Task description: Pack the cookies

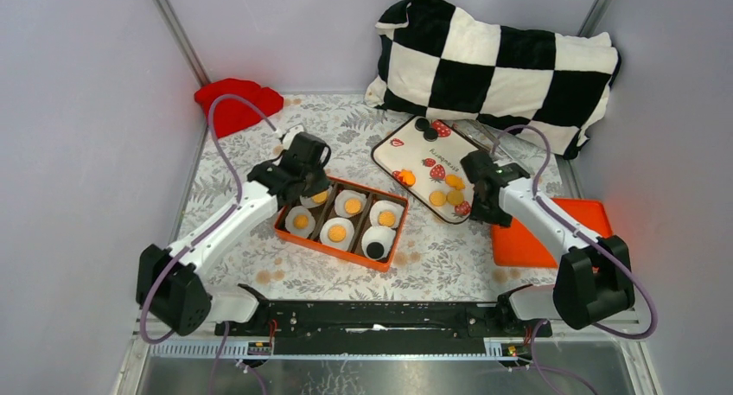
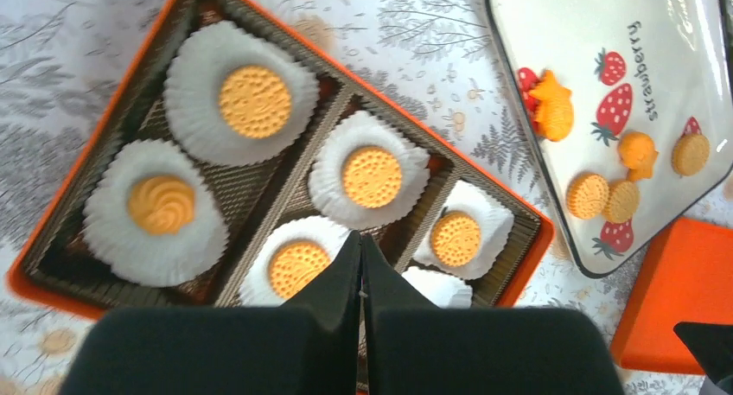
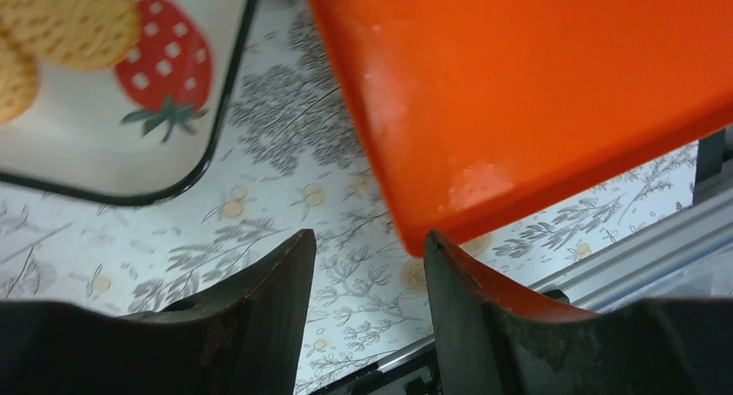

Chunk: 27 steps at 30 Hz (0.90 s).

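Cookies [image 3: 73, 19] on tray [image 3: 78, 144], beside parted right claw [image 3: 367, 244]

Box [image 1: 341, 254], centre: cookies [image 1: 353, 206] in cups [image 1: 379, 233]. Tray [image 1: 406, 149], right-behind box: more cookies on it. Lid [image 1: 519, 244], right of tray. Pillow [image 1: 493, 62], behind tray. Cloth [image 1: 235, 101], back left.

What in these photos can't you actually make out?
- Top view: the left gripper covers most of the orange box's back-left cup.
- Left wrist view: its shut fingers hide what the nearest right-hand cup holds.
- Right wrist view: frame edges cut off the white tray and orange lid; cookies there are partial.
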### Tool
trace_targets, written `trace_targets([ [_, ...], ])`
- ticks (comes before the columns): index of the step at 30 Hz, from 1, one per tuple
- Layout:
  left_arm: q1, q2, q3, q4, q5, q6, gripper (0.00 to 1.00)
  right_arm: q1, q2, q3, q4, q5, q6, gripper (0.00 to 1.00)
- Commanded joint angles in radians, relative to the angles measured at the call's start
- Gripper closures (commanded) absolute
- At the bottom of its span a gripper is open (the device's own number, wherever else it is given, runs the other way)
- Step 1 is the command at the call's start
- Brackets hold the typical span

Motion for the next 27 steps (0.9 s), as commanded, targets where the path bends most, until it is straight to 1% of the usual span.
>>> trace_targets([
  [1, -0.013, 0.081, 0.042, 0.076, 0.083, 0.061, 1.00, -0.092, 0.017, 0.001, -0.007, -0.043, -0.065, 0.44],
  [6, -0.019, 0.122, 0.017, 0.114, 0.117, 0.076, 1.00, -0.131, 0.139, 0.034, 0.031, -0.108, -0.108, 0.43],
  [9, -0.019, 0.131, 0.015, 0.117, 0.119, 0.084, 1.00, -0.153, 0.213, 0.017, 0.086, -0.170, -0.124, 0.45],
  [11, -0.019, 0.129, 0.012, 0.122, 0.118, 0.088, 1.00, -0.159, 0.261, 0.006, 0.116, -0.197, -0.128, 0.49],
  [15, -0.019, 0.129, 0.018, 0.125, 0.118, 0.100, 1.00, -0.168, 0.312, -0.020, 0.161, -0.218, -0.125, 0.50],
  [19, -0.019, 0.134, 0.018, 0.130, 0.120, 0.110, 1.00, -0.196, 0.335, -0.036, 0.195, -0.244, -0.141, 0.49],
  [21, -0.019, 0.136, 0.019, 0.130, 0.124, 0.112, 1.00, -0.199, 0.332, -0.019, 0.169, -0.216, -0.139, 0.51],
  [24, -0.018, 0.136, 0.013, 0.129, 0.127, 0.112, 1.00, -0.201, 0.194, -0.028, 0.179, -0.200, -0.136, 0.51],
  [25, -0.019, 0.138, 0.012, 0.129, 0.129, 0.110, 1.00, -0.202, 0.173, -0.022, 0.174, -0.200, -0.142, 0.51],
  [27, -0.018, 0.146, 0.013, 0.136, 0.141, 0.107, 1.00, -0.209, 0.186, 0.004, 0.135, -0.212, -0.155, 0.50],
])
